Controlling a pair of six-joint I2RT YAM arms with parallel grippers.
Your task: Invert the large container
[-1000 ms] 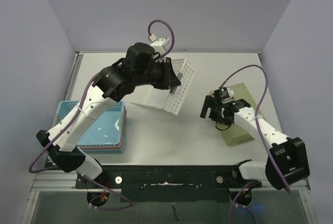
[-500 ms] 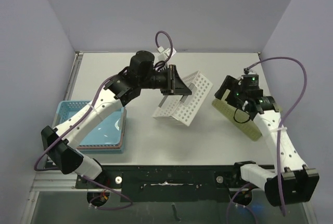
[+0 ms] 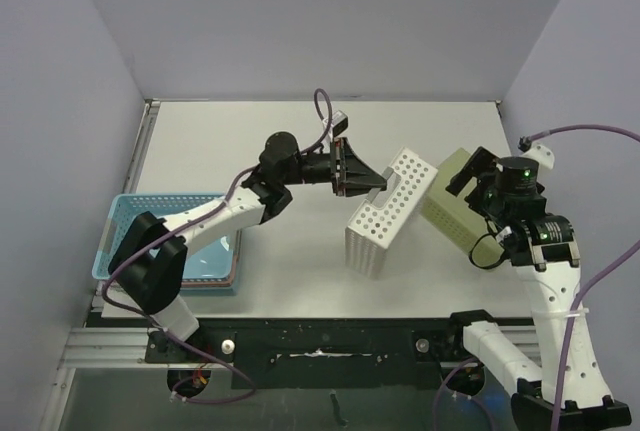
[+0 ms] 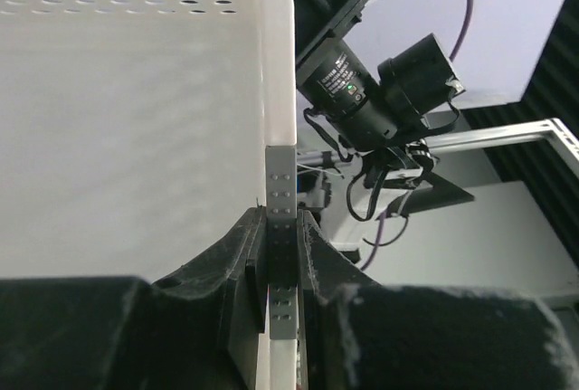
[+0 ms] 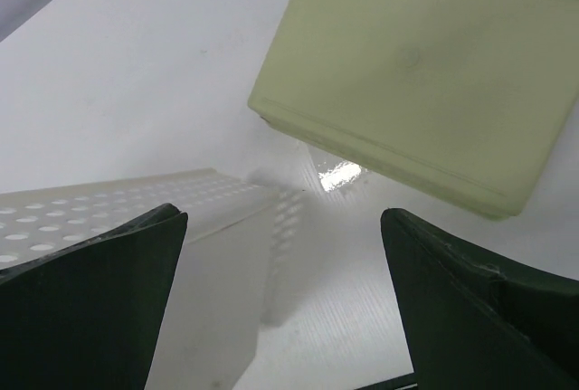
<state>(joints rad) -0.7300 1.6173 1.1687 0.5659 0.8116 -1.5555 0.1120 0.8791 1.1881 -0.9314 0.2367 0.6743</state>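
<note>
My left tool (image 3: pixel 372 184) is clamped on the wall of the large container (image 3: pixel 383 216), which hangs just ahead of it, steeply tipped over the desk (image 3: pixel 300 271). I should roll my wrist slowly until its mouth faces down, then release low. My right tool (image 5: pixel 282 218) gapes wide, holding nothing.

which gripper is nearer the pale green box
Right. The right gripper hovers open just above the green box. The left gripper is clamped on the wall of the white perforated container, which sits between it and the box.
</note>
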